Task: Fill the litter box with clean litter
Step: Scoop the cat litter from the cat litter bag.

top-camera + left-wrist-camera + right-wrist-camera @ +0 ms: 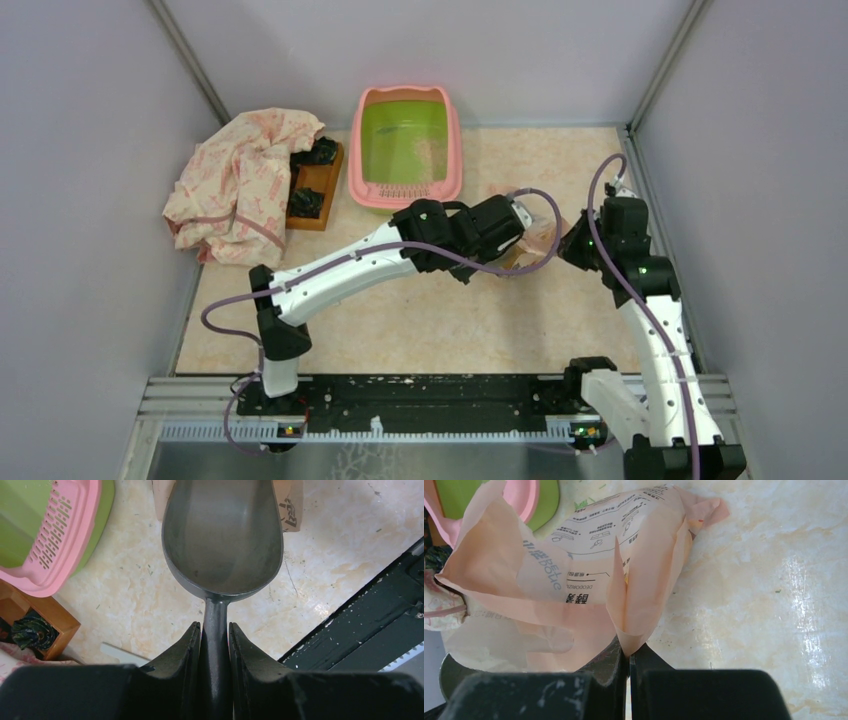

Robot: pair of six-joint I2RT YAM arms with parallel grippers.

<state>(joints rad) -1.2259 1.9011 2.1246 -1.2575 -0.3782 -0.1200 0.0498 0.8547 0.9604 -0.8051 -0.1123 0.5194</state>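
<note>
The litter box (456,150), pink-rimmed with a lime-green inside, stands at the back of the table; a faint pale patch of clean litter (432,152) lies inside it on the right. Its slotted pink rim (60,525) shows at upper left in the left wrist view. My left gripper (215,625) is shut on the handle of a dark grey scoop (222,535), whose bowl is empty and points at the peach-pink bag (292,505). My right gripper (629,647) is shut on a fold of that bag (589,555), holding it up just right of the box. The bag's contents are hidden.
A patterned pink cloth (245,180) is heaped at the back left beside a wooden holder (318,183) with dark items. Grey walls enclose the table on three sides. A black rail (430,400) runs along the near edge.
</note>
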